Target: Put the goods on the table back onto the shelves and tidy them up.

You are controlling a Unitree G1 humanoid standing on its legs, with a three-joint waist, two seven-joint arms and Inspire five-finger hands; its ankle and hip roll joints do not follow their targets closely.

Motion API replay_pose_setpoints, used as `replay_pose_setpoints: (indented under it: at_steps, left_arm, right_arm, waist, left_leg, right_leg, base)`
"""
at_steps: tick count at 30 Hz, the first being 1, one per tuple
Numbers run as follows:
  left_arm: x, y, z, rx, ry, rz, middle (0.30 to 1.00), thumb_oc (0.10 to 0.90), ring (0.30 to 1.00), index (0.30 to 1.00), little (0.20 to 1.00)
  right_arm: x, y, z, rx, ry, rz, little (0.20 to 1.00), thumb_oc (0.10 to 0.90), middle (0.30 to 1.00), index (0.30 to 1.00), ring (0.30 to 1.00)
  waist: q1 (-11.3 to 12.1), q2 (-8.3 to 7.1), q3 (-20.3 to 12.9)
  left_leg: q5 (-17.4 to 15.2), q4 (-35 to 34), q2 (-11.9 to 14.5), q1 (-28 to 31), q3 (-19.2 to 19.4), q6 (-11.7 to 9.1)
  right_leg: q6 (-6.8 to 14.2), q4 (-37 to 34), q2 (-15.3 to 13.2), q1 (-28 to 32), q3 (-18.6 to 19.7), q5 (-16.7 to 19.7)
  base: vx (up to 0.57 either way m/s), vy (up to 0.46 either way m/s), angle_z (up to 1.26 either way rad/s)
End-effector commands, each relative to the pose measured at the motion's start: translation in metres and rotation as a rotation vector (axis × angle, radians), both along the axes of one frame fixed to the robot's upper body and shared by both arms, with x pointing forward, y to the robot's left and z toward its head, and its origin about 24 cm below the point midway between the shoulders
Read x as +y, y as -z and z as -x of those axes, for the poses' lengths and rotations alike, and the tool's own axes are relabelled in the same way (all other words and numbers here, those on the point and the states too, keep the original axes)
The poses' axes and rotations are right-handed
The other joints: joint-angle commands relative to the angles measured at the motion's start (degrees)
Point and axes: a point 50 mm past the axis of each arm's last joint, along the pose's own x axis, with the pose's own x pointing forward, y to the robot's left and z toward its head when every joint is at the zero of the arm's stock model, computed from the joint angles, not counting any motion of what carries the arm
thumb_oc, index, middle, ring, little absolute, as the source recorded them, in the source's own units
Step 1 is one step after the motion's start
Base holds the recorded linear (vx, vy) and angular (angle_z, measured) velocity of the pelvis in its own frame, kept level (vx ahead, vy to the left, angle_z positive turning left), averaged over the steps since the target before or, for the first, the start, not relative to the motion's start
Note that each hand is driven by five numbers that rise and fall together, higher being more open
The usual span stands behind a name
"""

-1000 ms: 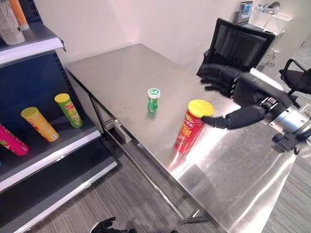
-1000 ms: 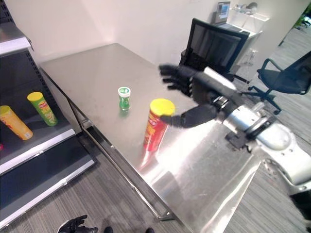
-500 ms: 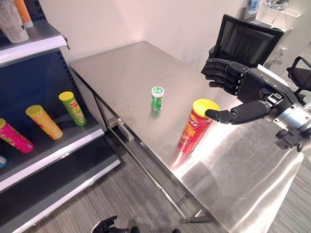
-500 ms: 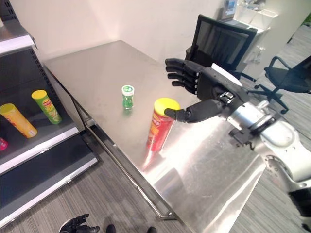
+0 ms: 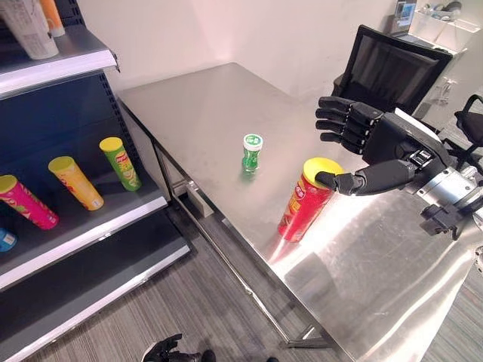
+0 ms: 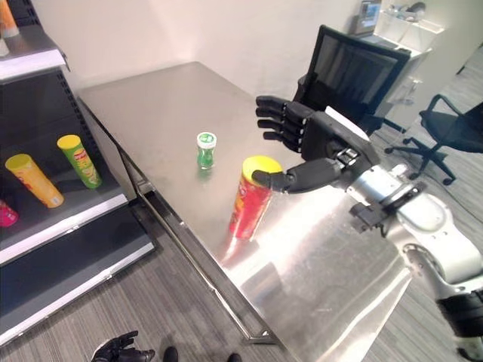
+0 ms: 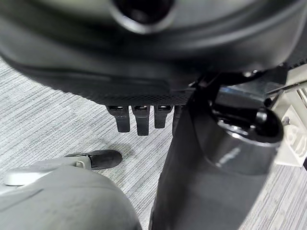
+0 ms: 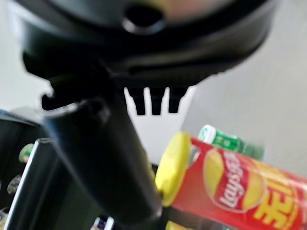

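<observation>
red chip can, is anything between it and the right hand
Nothing visible. The right hand is open right at the red chip can, thumb at its yellow lid, fingers spread beyond it. The small green bottle stands apart on the table, toward the shelf side, not in between.

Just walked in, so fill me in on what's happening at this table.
The robot's right hand is open at the red chip can with a yellow lid, thumb against its rim, fingers spread above. The can stands on the steel table near a small green bottle. Other cans stand on the dark shelf.
</observation>
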Motion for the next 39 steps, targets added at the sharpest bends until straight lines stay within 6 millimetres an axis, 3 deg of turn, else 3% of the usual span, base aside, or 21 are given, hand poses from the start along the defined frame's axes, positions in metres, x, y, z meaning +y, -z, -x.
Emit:
replay_pose_setpoints:
  at_steps: [1, 4, 15, 25, 30, 39]
  left_arm:
    - [0.004, -0.003, -0.011, -0.025, 0.074, -0.023, 0.900, 0.800, 0.900, 0.900, 0.900]
    - [0.004, -0.003, -0.010, -0.024, 0.072, -0.024, 0.900, 0.800, 0.900, 0.900, 0.900]
    - [0.004, -0.003, -0.008, -0.021, 0.071, -0.021, 0.900, 0.800, 0.900, 0.900, 0.900]
    - [0.004, -0.003, -0.008, -0.023, 0.103, -0.016, 0.900, 0.800, 0.900, 0.900, 0.900]
    - [0.003, -0.003, -0.009, -0.027, 0.100, -0.009, 0.900, 0.800, 0.900, 0.900, 0.900]
    - [0.002, -0.003, -0.009, -0.029, 0.097, -0.003, 0.900, 0.800, 0.900, 0.900, 0.900]
  right_arm:
    - [0.011, -0.046, 0.002, -0.227, -0.078, -0.137, 0.900, 0.800, 0.900, 0.900, 0.900]
    - [0.008, -0.047, 0.001, -0.260, -0.065, -0.238, 0.900, 0.800, 0.900, 0.900, 0.900]
    - [0.024, -0.043, 0.002, -0.251, -0.154, -0.294, 0.900, 0.800, 0.900, 0.900, 0.900]
    - [0.035, -0.033, 0.009, -0.147, -0.246, -0.083, 0.900, 0.800, 0.900, 0.900, 0.900]
    - [0.019, -0.026, 0.003, -0.120, -0.129, 0.044, 0.900, 0.800, 0.900, 0.900, 0.900]
    - [0.011, -0.020, -0.002, -0.089, -0.079, 0.088, 0.900, 0.800, 0.900, 0.900, 0.900]
  waist:
    - [2.4, -0.32, -3.3]
    - [2.8, -0.20, -3.3]
    - [3.6, 0.01, -3.2]
    - [3.7, -0.53, -3.3]
    - [3.3, -0.86, -3.3]
    - [3.2, -1.18, -3.1]
  left_leg:
    - [-3.7, 0.6, 4.7, 1.4, 4.5, -4.1]
    - [-3.8, 0.6, 4.6, 1.5, 4.3, -4.0]
    - [-3.9, 0.6, 4.2, 1.4, 3.8, -3.7]
    - [-3.9, 0.6, 4.2, 1.2, 3.7, -3.8]
    - [-3.9, 0.6, 4.4, 1.2, 4.0, -3.8]
    - [-3.9, 0.6, 4.4, 1.0, 3.7, -3.9]
  right_leg:
    - [6.7, 0.3, -5.0, 1.1, -0.3, -2.3]
    - [6.7, 0.3, -5.1, 1.3, -0.3, -2.3]
    - [6.7, 0.3, -5.4, 1.5, -0.7, -2.3]
    - [6.9, 0.3, -5.5, 1.2, -0.8, -2.1]
    - [7.0, 0.3, -5.5, 1.0, -0.7, -2.0]
    - [7.0, 0.3, -5.4, 0.9, -0.7, -2.1]
  base:
    - [0.00, 0.000, 0.00]
    - [0.01, 0.001, 0.01]
    - [0.00, 0.002, 0.05]
    - [0.00, 0.000, 0.00]
    - [0.00, 0.000, 0.00]
    - [0.00, 0.000, 0.00]
